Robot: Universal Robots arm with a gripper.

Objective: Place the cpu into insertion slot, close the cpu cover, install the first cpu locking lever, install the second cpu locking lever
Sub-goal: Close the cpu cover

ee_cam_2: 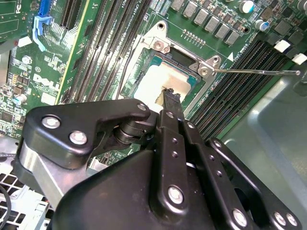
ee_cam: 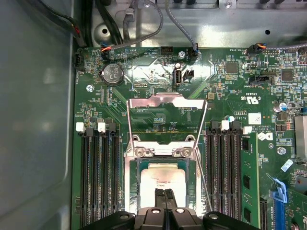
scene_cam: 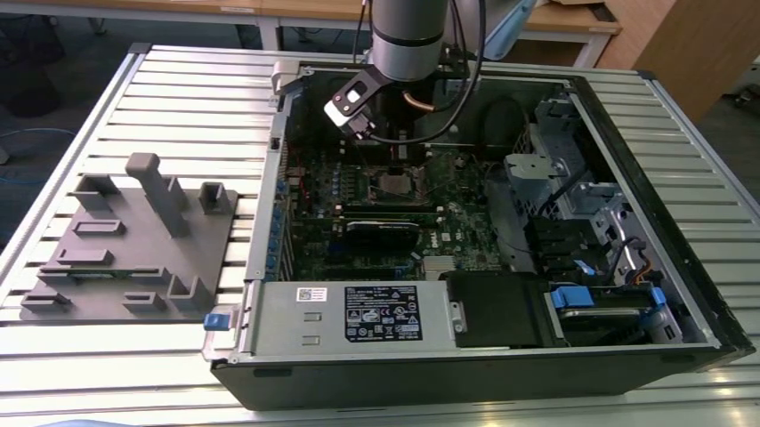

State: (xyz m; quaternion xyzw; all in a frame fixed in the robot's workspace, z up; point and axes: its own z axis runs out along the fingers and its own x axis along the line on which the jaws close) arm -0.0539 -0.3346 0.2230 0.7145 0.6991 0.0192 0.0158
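Note:
The cpu (ee_cam: 165,178), a silver-topped square chip, lies flat in the insertion slot (ee_cam: 130,179) on the green board; the second wrist view shows the cpu (ee_cam_2: 149,84) as a bright patch. The cpu cover (ee_cam: 165,102), a thin metal frame with a big window, stands raised open behind the slot. A thin wire locking lever (ee_cam_2: 254,72) juts out unlatched from the socket corner. My gripper (ee_cam: 165,195) hangs just above the chip, its two black fingers pressed together with nothing between them. In the exterior view the arm (scene_cam: 404,36) reaches down over the socket (scene_cam: 398,184).
Black memory slots (ee_cam: 98,177) flank the socket on both sides. The computer case walls (scene_cam: 665,142) surround the board. The power supply (scene_cam: 356,313) sits at the case's near edge. A grey fixture plate with pegs (scene_cam: 131,240) lies at the exterior view's left.

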